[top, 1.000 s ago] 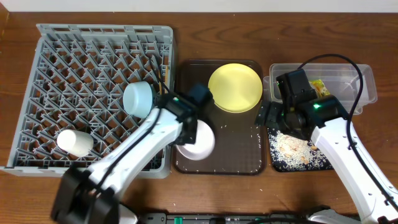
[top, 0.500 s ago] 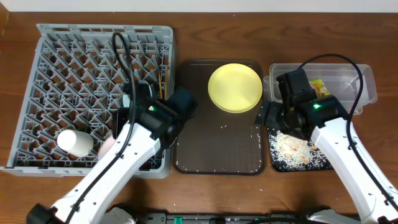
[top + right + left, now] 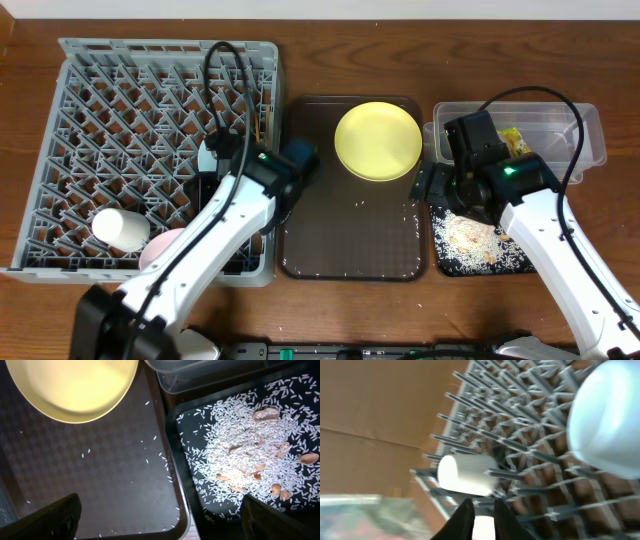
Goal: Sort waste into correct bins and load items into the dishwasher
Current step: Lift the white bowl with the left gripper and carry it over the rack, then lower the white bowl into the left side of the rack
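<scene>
One pinkish-white bowl [image 3: 160, 244] resting in dish rack beside white cup [image 3: 465, 475]; right gripper [image 3: 160, 520] released.

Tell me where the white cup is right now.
In the overhead view, the white cup lies on its side near the lower-left corner of the grey dish rack, just left of the pinkish bowl.

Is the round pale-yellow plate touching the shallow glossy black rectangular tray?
Apart. Right wrist view: the pale-yellow plate sits on the dark brown serving tray, with bare brown surface between it and the black tray.
</scene>
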Robot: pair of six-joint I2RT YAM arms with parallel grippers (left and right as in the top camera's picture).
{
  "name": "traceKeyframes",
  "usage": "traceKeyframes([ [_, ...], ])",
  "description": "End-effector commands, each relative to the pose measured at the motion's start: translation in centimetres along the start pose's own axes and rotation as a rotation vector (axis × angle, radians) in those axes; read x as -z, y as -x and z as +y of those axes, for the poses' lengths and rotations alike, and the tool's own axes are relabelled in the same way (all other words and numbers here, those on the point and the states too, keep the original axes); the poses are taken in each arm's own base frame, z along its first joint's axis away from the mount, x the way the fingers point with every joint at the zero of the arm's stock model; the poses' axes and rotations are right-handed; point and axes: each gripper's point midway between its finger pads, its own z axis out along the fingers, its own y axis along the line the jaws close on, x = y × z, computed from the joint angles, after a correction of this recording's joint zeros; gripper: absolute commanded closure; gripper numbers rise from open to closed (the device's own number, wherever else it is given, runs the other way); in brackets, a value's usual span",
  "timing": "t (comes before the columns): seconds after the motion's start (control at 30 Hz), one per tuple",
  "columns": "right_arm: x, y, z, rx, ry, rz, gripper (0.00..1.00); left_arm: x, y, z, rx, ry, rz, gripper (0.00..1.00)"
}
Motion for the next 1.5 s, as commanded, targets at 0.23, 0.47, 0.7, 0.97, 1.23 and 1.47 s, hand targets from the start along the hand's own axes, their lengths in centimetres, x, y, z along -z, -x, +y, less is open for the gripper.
traceKeyframes([
  [0.23,0.1,-0.1,-0.1,0.0,-0.001,0.001,0.01,4.3,-1.5,5.3,0.33,-0.351,0.006,0.64],
  [0.47,0.1,0.0,-0.1,0.0,-0.001,0.0,0.01,3.8,-4.5,10.8,0.588,-0.386,0.047,0.64],
  [0.7,0.1,-0.5,0.4,0.023,0.03,0.025,0.01,2.2,-8.3,12.2,0.749,-0.329,0.262,0.58],
  [0.97,0.2,-0.7,0.6,0.035,0.039,0.034,0.01,1.0,-9.7,9.5,0.838,-0.395,0.577,0.4],
  [1.23,0.2,-0.6,0.6,0.042,0.04,0.032,0.01,-0.3,-11.7,7.6,0.779,-0.369,0.818,0.49],
  [1.47,0.2,-0.6,0.6,0.042,0.041,0.03,0.01,-0.1,-12.7,7.4,0.741,-0.343,0.88,0.49],
])
